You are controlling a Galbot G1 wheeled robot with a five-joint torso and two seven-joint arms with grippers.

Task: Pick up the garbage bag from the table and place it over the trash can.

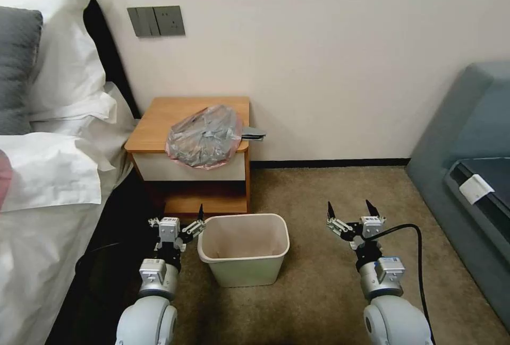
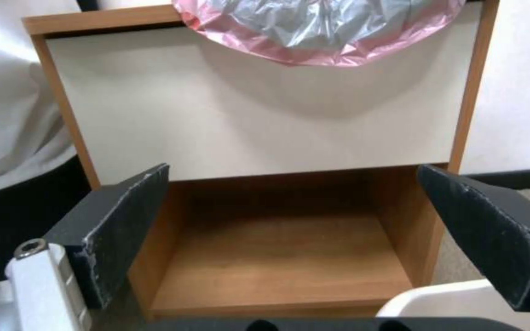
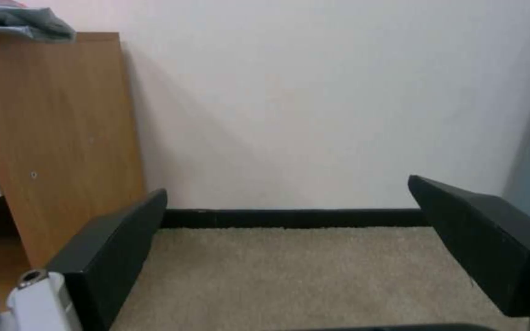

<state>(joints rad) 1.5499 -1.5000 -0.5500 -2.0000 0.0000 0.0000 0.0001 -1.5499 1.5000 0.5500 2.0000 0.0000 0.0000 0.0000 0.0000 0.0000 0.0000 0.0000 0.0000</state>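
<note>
The garbage bag [image 1: 204, 135] lies crumpled on the front right of the table [image 1: 170, 111], its pinkish rim hanging over the white drawer front [image 2: 265, 124]. In the left wrist view the garbage bag [image 2: 320, 27] droops above that drawer. The trash can [image 1: 244, 249] stands upright on the carpet in front of the table, and its rim [image 2: 443, 299] shows beside my left gripper. My left gripper [image 1: 178, 216] [image 2: 292, 170] is open, low, just left of the trash can, facing the table's open shelf. My right gripper [image 1: 349, 207] [image 3: 286, 193] is open over the carpet, right of the trash can.
A bed with white pillows [image 1: 58, 69] borders the table on the left. A grey-blue sofa [image 1: 467, 138] stands at the right. A dark grey thing [image 1: 254, 134] juts past the table's right edge. A black cable [image 1: 417, 249] loops by my right arm. Bare carpet [image 1: 329, 186] lies between table and sofa.
</note>
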